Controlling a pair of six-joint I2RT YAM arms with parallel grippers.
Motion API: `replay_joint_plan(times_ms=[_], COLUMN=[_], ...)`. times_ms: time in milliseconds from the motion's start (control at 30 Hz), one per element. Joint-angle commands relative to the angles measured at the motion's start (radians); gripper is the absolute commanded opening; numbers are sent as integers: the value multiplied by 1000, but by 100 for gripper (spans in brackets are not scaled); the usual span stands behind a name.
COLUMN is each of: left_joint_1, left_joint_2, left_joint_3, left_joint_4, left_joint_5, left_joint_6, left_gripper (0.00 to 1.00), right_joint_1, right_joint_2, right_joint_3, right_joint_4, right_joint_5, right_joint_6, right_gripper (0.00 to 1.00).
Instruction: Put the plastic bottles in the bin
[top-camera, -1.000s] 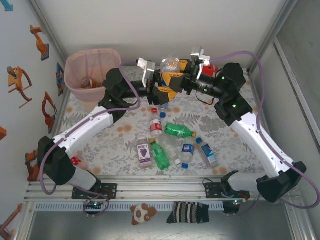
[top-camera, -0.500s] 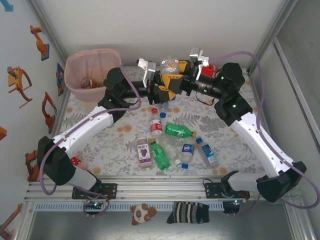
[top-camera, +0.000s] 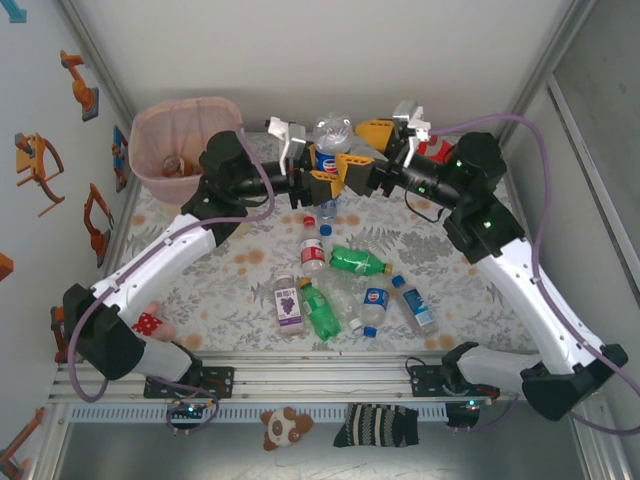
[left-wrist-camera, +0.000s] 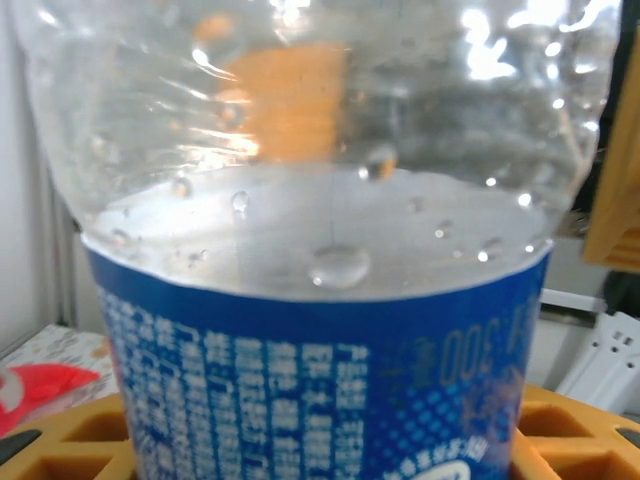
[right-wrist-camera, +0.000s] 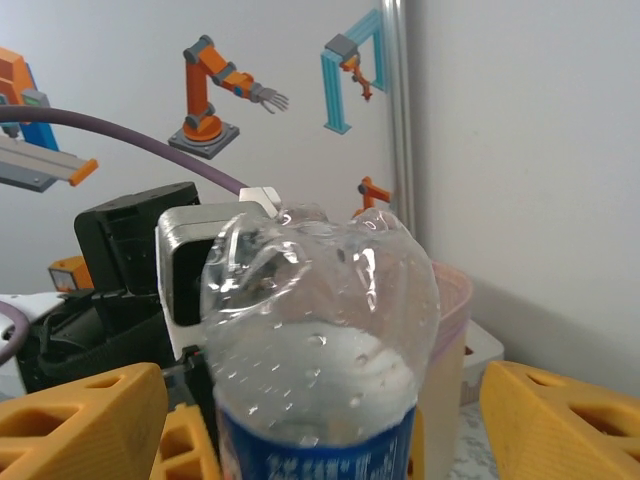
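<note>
1. Top external view: a clear plastic bottle with a blue label (top-camera: 332, 135) is held in the air at the far middle of the table, between the two arms. It is right of the pale pink mesh-sided bin (top-camera: 150, 115), which stands in the far left corner, and apart from it.
2. Left gripper (top-camera: 322, 180): clamped on the held bottle. In the left wrist view the blue label (left-wrist-camera: 320, 400) sits between the orange fingers (left-wrist-camera: 85, 440), whose tips are cut off by the lower edge. The bottle's cap and base are out of frame.
3. Right gripper (top-camera: 366, 150): spread wide. In the right wrist view its orange fingers (right-wrist-camera: 80, 420) stand well out on either side of the bottle (right-wrist-camera: 320, 340); contact cannot be made out.
4. Bin contents: a brownish-orange item (top-camera: 176, 165), too small to identify.
5. Loose plastic bottles (top-camera: 345, 285): a cluster lying on the patterned table (top-camera: 200, 290) near the arm bases. It includes two green ones, one with a red label, one with a purple label and two with blue labels. Clear ones among them are hard to separate.
6. Red object (top-camera: 431, 148): behind the right arm, mostly hidden.
7. Red blurred patch (left-wrist-camera: 40, 385): low left in the left wrist view, unidentifiable.
</note>
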Motion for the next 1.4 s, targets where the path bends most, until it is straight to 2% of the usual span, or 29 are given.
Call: replay_joint_plan(times_ms=[0, 333, 467, 600, 867, 1200, 1367], left_joint_1=[26, 128, 210, 316, 520, 655, 688], left_joint_2=[-55, -62, -40, -25, 21, 134, 193], left_joint_3=[59, 232, 297, 330, 377, 473, 510], left_joint_4=[-174, -690, -821, -886, -975, -1096, -1144], left_joint_5=[-87, -506, -594, -620, -592, -656, -677], left_joint_6=[97, 244, 236, 195, 128, 112, 126], left_gripper=[51, 50, 50, 50, 50, 52, 54], right_joint_1=[8, 8, 8, 8, 7, 8, 8], right_joint_2=[-40, -66, -66, -65, -63, -68, -73], right_joint_3=[34, 27, 28, 32, 36, 39, 38], right_joint_4=[-71, -141, -147, -150, -162, -179, -189], right_joint_5=[88, 136, 138, 139, 145, 145, 146], right_joint_6=[-76, -114, -117, -120, -124, -131, -139], right_gripper=[81, 80, 80, 80, 80, 79, 79])
